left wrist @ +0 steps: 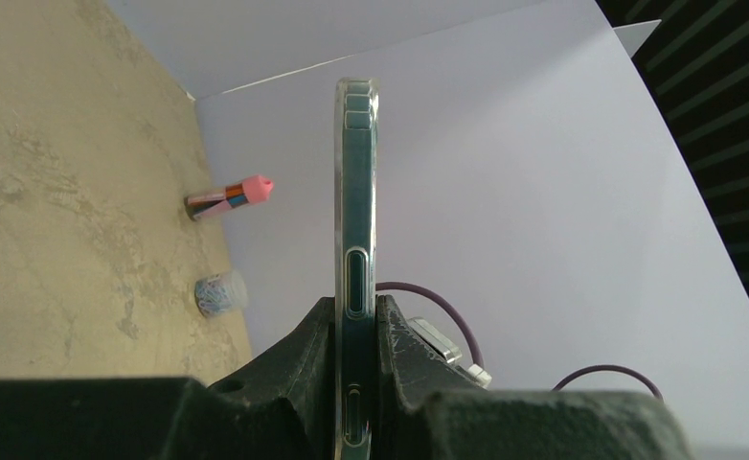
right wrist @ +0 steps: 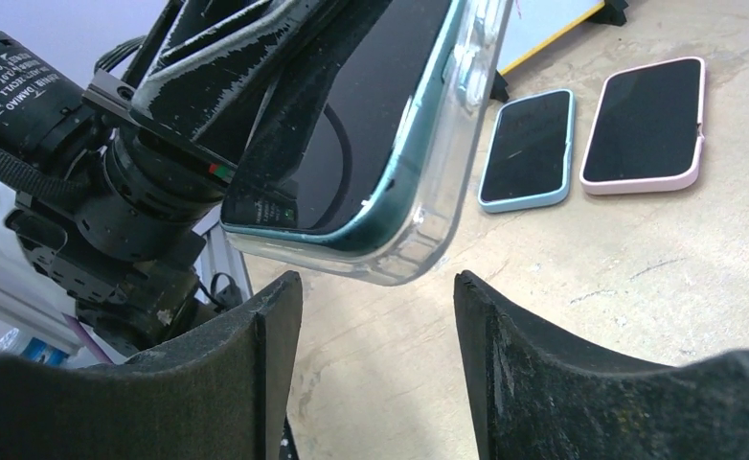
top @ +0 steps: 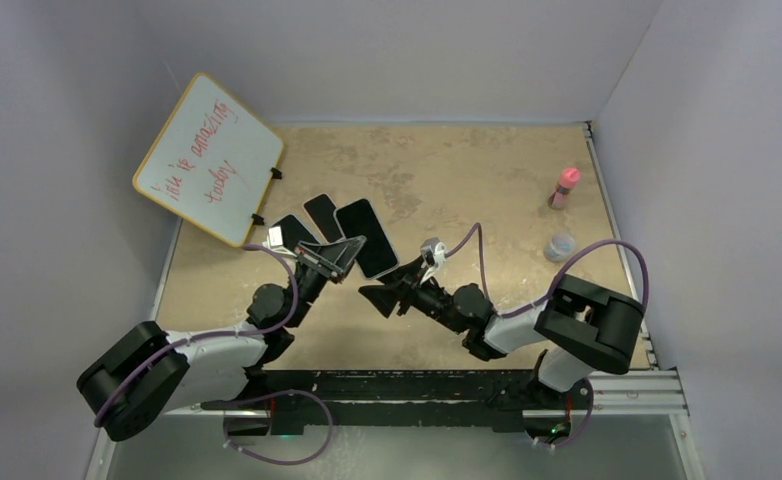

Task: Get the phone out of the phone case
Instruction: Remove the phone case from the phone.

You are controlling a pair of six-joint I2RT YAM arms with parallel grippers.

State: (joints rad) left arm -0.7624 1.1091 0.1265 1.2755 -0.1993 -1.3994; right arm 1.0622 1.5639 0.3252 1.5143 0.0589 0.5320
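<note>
My left gripper (top: 339,255) is shut on a teal phone in a clear case (top: 371,236) and holds it above the table. In the left wrist view the phone (left wrist: 356,182) stands edge-on, with the two fingers (left wrist: 313,350) pressed on its flat faces around the gripper's middle (left wrist: 356,331). My right gripper (top: 387,292) is open and empty just below the phone's near corner. In the right wrist view the cased corner (right wrist: 404,230) hangs just above the gap between the fingers of the right gripper (right wrist: 375,292), not touching them.
Two more phones lie on the table, one in a blue case (right wrist: 527,149) and one in a pink case (right wrist: 644,125). A whiteboard (top: 210,158) leans at the back left. A pink-capped bottle (top: 564,187) and a small clear jar (top: 560,246) stand at the right.
</note>
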